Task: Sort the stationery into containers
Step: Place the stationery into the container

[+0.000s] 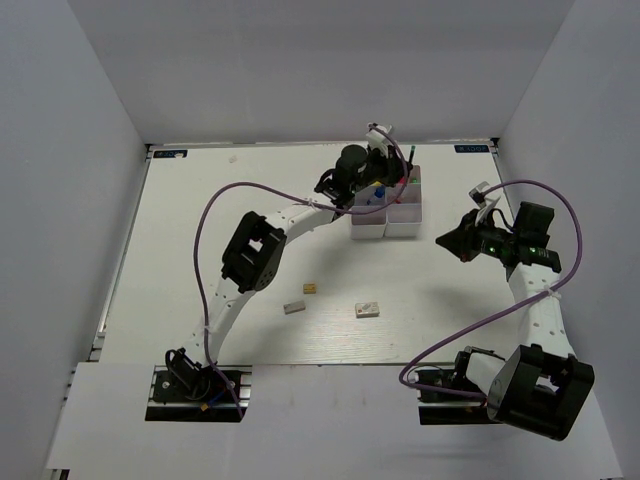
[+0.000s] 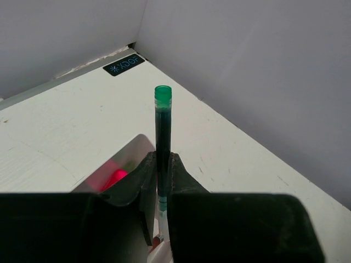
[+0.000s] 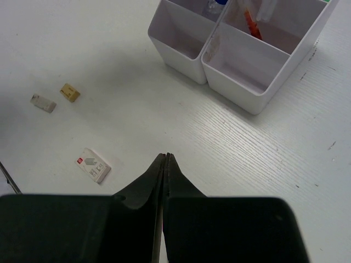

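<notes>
My left gripper (image 2: 163,156) is shut on the green-black highlighter (image 2: 163,131), which stands between the jaws with its green cap pointing away. It hangs over the far part of the white tray (image 1: 367,230), the left gripper (image 1: 385,185) above it. A red pen (image 3: 251,24) and a blue-capped bottle (image 3: 215,5) stand in tray compartments (image 3: 236,82). On the table lie a tan eraser (image 1: 311,288), a grey eraser (image 1: 293,308) and a white eraser (image 1: 367,309). My right gripper (image 1: 443,241) hovers to the right of the tray, shut and empty (image 3: 166,156).
White walls enclose the table on three sides. A black label (image 2: 124,64) marks the far right corner. The left arm's purple cable loops over the table's left middle. The erasers (image 3: 69,92) lie near the front, between the two arm bases.
</notes>
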You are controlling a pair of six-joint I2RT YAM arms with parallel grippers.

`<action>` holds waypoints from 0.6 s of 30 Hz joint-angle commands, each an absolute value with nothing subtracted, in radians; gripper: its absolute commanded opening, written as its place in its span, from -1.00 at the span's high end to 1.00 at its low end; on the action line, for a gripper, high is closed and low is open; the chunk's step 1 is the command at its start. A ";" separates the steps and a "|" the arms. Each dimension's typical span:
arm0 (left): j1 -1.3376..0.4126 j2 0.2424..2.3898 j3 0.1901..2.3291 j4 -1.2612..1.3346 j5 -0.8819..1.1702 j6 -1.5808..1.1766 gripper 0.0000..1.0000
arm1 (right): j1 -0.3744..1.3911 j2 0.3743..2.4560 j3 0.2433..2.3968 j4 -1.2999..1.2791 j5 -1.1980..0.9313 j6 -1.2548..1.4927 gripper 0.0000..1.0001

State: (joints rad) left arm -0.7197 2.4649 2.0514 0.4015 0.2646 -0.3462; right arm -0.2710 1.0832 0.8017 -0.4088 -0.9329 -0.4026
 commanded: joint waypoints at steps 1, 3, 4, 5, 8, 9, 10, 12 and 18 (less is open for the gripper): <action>-0.736 2.439 2.074 0.390 0.238 -0.285 0.57 | -0.279 1.063 0.796 -0.388 -0.969 -0.396 1.00; -0.736 2.439 2.065 0.380 0.238 -0.276 0.49 | -0.279 1.065 0.795 -0.388 -0.973 -0.396 1.00; -0.736 2.439 2.056 0.380 0.238 -0.276 0.46 | -0.279 1.063 0.793 -0.385 -0.977 -0.394 1.00; -0.736 2.439 2.056 0.380 0.238 -0.276 0.42 | -0.278 1.065 0.793 -0.385 -0.977 -0.393 1.00; -0.736 2.439 2.046 0.380 0.229 -0.276 0.24 | -0.279 1.062 0.793 -0.383 -0.979 -0.393 1.00; -0.745 2.439 2.046 0.380 0.229 -0.276 0.20 | -0.279 1.063 0.793 -0.383 -0.980 -0.393 1.00; -0.746 2.439 2.046 0.380 0.229 -0.276 0.17 | -0.279 1.062 0.792 -0.385 -0.979 -0.394 1.00; -0.746 2.439 2.046 0.380 0.229 -0.276 0.14 | -0.281 1.063 0.790 -0.384 -0.980 -0.396 1.00; -0.746 2.390 2.022 0.394 0.229 -0.276 0.12 | -0.281 1.066 0.787 -0.385 -0.983 -0.402 1.00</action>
State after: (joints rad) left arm -0.7372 2.4649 2.0441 0.3798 0.2405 -0.2874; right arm -0.2749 1.0813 0.7940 -0.4072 -0.9531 -0.4000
